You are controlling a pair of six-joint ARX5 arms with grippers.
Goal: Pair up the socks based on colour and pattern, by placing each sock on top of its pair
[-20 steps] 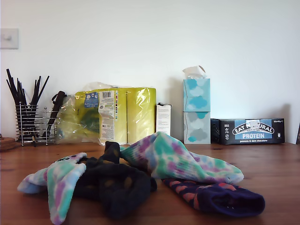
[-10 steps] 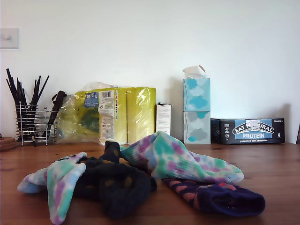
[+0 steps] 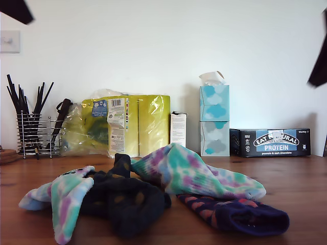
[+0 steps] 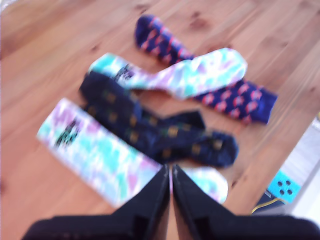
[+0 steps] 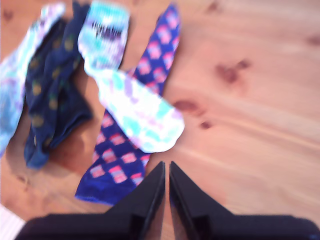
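My first gripper (image 4: 170,175) hangs above the socks with its jaws pressed together and nothing between them; my second gripper (image 5: 167,172) hangs likewise, jaws together and empty. In the exterior view only dark blurred arm parts show at the top corners, and neither can be told as first or second.

Four socks lie in a loose heap on the wooden table (image 3: 301,184). One tie-dye sock (image 4: 100,150) lies beside the yellow-dotted navy sock (image 4: 150,125), their edges touching. A second tie-dye sock (image 4: 185,75) crosses over the orange-spotted sock (image 4: 230,100).

Step in hand, as judged: the approach before the first pick; no sock is gripped and no pair is stacked. The tie-dye socks are the only matching pair visible. The next move calls for opening a gripper, descending on one tie-dye sock clear of the dark sock touching it, and carrying it onto its mate.

Views compared: the wrist views show the layout from above, namely which sock overlaps which, and each sock's full length. The exterior view flattens these into a heap but shows how the fabric humps off the table, and the clutter behind: a rack of dark utensils (image 3: 31,125), a yellow pack (image 3: 122,125), tissue boxes (image 3: 214,120) and a protein-bar box (image 3: 271,143). Both wrist views are blurred, so fine pattern is uncertain.
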